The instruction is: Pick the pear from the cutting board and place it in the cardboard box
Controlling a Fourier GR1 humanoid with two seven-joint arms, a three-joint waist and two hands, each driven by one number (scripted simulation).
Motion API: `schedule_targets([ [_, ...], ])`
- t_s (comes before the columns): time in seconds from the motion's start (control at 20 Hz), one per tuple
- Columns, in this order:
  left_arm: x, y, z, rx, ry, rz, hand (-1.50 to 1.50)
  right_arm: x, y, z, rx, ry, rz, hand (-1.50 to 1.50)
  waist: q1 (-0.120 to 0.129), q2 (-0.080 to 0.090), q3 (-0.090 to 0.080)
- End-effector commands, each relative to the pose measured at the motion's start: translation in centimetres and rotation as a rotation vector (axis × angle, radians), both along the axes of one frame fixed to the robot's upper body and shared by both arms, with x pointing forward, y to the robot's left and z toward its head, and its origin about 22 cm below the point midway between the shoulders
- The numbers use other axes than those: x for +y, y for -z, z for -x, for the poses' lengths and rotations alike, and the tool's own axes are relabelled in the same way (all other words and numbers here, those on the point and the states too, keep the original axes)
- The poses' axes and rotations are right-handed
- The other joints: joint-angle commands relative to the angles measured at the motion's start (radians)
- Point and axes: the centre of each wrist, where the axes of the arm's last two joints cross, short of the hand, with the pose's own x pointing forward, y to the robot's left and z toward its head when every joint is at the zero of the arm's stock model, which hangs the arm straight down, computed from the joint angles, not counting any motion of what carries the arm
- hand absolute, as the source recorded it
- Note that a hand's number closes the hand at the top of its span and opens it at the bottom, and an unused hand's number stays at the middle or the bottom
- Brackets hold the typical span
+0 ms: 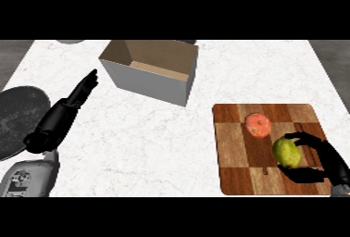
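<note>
Two fruits lie on the cutting board [236,152] in my head view: the pear [287,152], yellow-green, and a reddish-orange round fruit [258,124] just beside it, up and to the left. The board is a checkered brown wood slab sitting on the white marbled tabletop [164,148], toward my right side and near the lower edge. My right hand [320,159] comes in from the lower right corner and is curled round the pear, fingers arching over its top and thumb tucked under its lower end, so the pear sits in the crook between them. The pear looks to rest on the right half of the board, tilted slightly with its long axis running up and down the view; I cannot tell whether it has lifted off the wood. The cardboard box [153,69] stands well apart from the board, up and to the left near the far edge of the tabletop, its top open and its tan inside walls showing above pale grey outer sides. My left hand [85,85] rests over the tabletop at the left, fingers straight and together, pointing up toward the box's left side without touching it; it holds nothing. A dark round plate [17,118] lies at the left edge of the tabletop, partly behind my left forearm. A small grey shape shows at the far edge, left of the box, too cut off to identify.
</note>
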Motion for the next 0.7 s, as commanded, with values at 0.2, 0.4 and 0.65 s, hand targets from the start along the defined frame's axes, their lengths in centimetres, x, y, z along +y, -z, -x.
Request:
schedule_targets([
  [0.2, 1.4, -0.2, 0.8, 0.005, -0.003, -0.011, 0.00, -0.9, 1.5, 0.3, -0.146, 0.018, 0.081, 1.50, 0.003, 0.003, 0.007],
  [0.4, -0.9, -1.2, -0.7, -0.013, 0.081, -0.012, 0.00, 13.6, -4.0, -5.6, -0.351, -0.473, 0.194, 1.50, 0.108, 0.007, 0.000],
  [0.65, -4.0, -1.7, -1.4, -0.028, 0.203, -0.007, 0.00, 24.8, -8.8, -7.3, -0.525, -0.887, 0.342, 1.50, 0.245, 0.018, -0.008],
])
